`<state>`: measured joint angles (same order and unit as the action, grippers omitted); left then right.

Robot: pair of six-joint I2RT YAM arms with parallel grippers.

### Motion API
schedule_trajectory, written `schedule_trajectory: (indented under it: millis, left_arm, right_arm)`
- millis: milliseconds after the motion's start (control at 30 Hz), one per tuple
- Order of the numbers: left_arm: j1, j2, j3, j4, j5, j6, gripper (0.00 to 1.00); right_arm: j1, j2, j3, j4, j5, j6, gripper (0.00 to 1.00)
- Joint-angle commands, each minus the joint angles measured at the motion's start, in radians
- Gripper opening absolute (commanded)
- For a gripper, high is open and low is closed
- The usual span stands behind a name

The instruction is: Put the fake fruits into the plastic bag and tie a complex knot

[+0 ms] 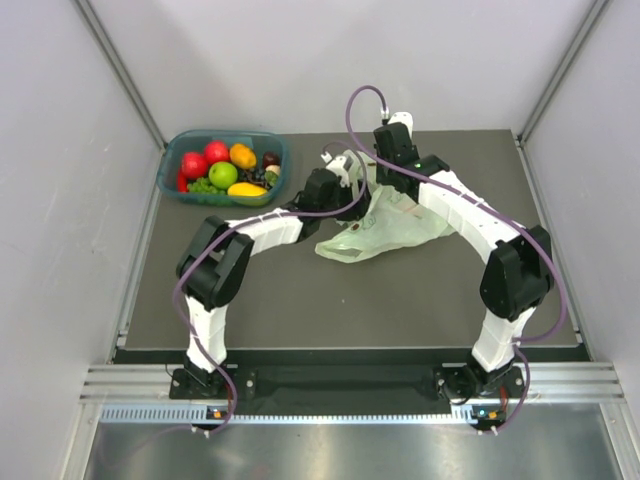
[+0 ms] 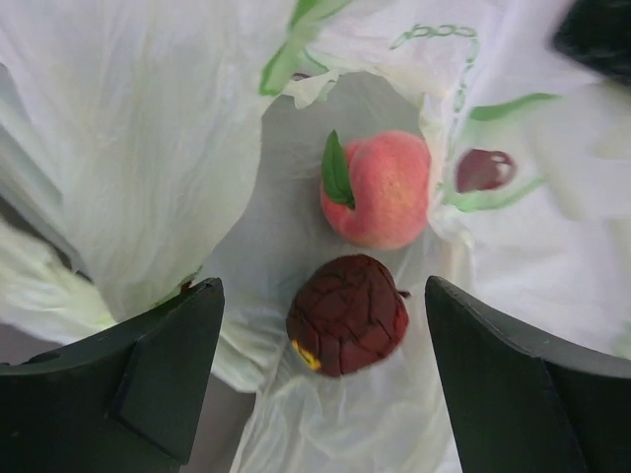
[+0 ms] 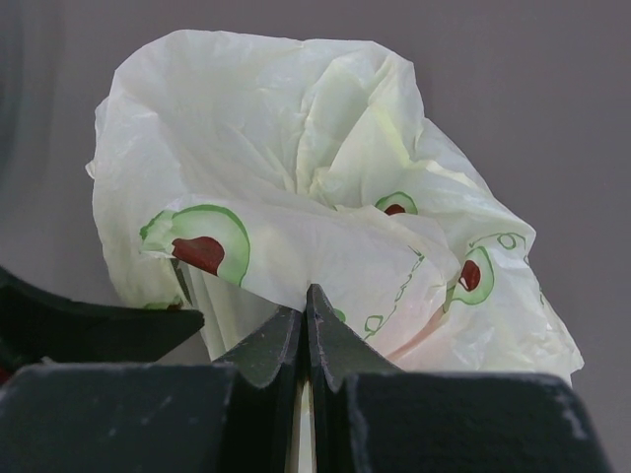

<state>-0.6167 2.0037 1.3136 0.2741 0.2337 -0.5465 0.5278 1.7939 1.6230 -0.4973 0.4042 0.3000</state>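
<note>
- Left wrist: my left fingers are wide apart and hold nothing. They hang over the open mouth of the plastic bag.
- The pink peach and a dark red fruit lie inside on the film, just beside each other.
- Right wrist: my right fingers are pressed together on a fold of the bag's film. I judge this pinch is what holds the mouth up.
- Risk 1: the film is thin and the bite is small. If the fold slides out, the mouth drops over the two fruits and the next one lands on top of the bag.
- Risk 2: the dark red fruit sits nearest the opening, between my left fingertips. If a finger drags film as I back out, it could tip the fruit onto the bench.
- Risk 3: there is loose film close on both sides of my left fingers. Closing here would grab plastic, not fruit.
- Risk 4: most of the fake fruits sit in the teal tub, so many trips remain. Each one needs the mouth open, and there is no knot yet.
- Top external only: it shows the tub at the far left and the bag crumpled mid-bench with both arms converging on it. It does not show the inside of the bag or either set of fingers clearly.
- Left wrist only: it shows the bag's contents and the mouth opening.
- Right wrist only: it shows the pinch on the film, but not the fruits inside.
</note>
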Motion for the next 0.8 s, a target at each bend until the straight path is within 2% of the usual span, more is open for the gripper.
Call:
schedule_trajectory:
  millis: [0, 200, 267, 300, 400, 467, 633, 767]
  left_arm:
    - [-0.002, -0.138, -0.014, -0.080, -0.022, 0.046, 0.87]
    - [0.000, -0.226, -0.062, -0.229, -0.071, 0.075, 0.87]
    - [0.009, -0.253, -0.074, -0.312, -0.135, 0.089, 0.87]
    - [0.015, -0.273, -0.071, -0.344, -0.222, 0.097, 0.86]
    - [0.078, -0.305, -0.041, -0.453, -0.350, 0.128, 0.85]
    - [0.124, -0.319, -0.027, -0.496, -0.334, 0.134, 0.83]
    - [0.282, -0.382, -0.033, -0.480, -0.238, 0.138, 0.81]
    - [0.422, -0.350, 0.036, -0.510, -0.189, 0.146, 0.86]
  right_arm:
    - [0.000, -0.039, 0.008, 0.040, 0.018, 0.014, 0.00]
    - [0.000, -0.027, 0.018, 0.039, 0.016, 0.014, 0.00]
    - [0.000, -0.027, 0.018, 0.037, 0.012, 0.014, 0.00]
    - [-0.002, -0.025, 0.018, 0.037, 0.012, 0.014, 0.00]
    - [-0.002, -0.028, 0.015, 0.037, 0.008, 0.014, 0.00]
    - [0.000, -0.027, 0.012, 0.039, 0.007, 0.016, 0.00]
    - [-0.002, -0.027, 0.012, 0.037, 0.007, 0.010, 0.00]
    - [-0.002, -0.025, 0.014, 0.036, 0.002, 0.007, 0.00]
